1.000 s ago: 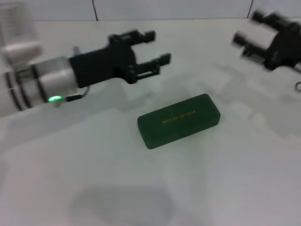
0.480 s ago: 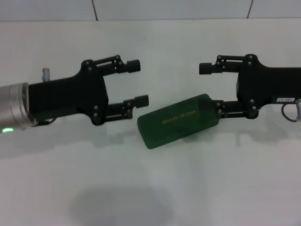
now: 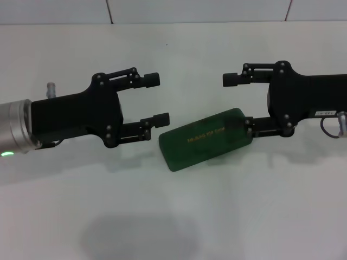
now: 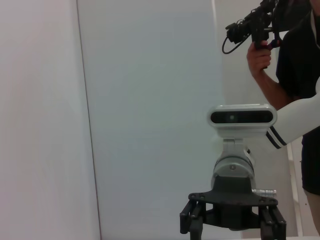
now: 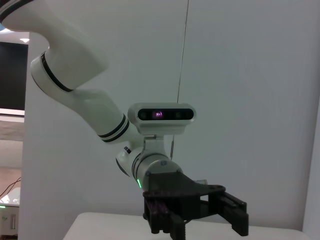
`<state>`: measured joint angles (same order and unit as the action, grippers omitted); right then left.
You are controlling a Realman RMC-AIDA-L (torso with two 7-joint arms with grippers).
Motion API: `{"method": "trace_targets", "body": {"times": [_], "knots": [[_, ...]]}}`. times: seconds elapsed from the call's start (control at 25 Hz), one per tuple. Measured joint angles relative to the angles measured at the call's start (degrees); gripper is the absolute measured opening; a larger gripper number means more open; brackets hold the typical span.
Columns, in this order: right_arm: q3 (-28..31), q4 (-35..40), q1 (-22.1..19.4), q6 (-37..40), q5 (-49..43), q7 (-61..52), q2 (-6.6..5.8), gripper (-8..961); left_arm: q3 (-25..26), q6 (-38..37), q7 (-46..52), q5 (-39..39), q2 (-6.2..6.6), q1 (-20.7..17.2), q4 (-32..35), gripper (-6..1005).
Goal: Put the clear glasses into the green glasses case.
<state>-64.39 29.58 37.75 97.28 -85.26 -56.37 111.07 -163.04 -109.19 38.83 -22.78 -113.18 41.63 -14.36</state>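
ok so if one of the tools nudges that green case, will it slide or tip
The green glasses case lies flat and closed on the white table, so it would probably slide, not tip. Its rigid-looking shell should hold shape. Rounded corners may make it pivot.

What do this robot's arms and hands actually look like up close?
Each arm ends in a black gripper, left gripper and right gripper, with two slim linkage fingers tipped by rectangular black pads. The left wrist is a silver cylinder with a small green light. The right gripper's body bears a white label, with a thin cable looping behind.
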Motion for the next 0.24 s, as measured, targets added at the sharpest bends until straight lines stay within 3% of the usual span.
{"method": "trace_targets", "body": {"times": [0.24], "knots": [[0.2, 0.0, 0.0, -0.7, 0.0, 0.4, 0.11, 705, 0.1, 0.3, -0.1, -0.5, -0.04, 0.1, -0.1, 708]]}}
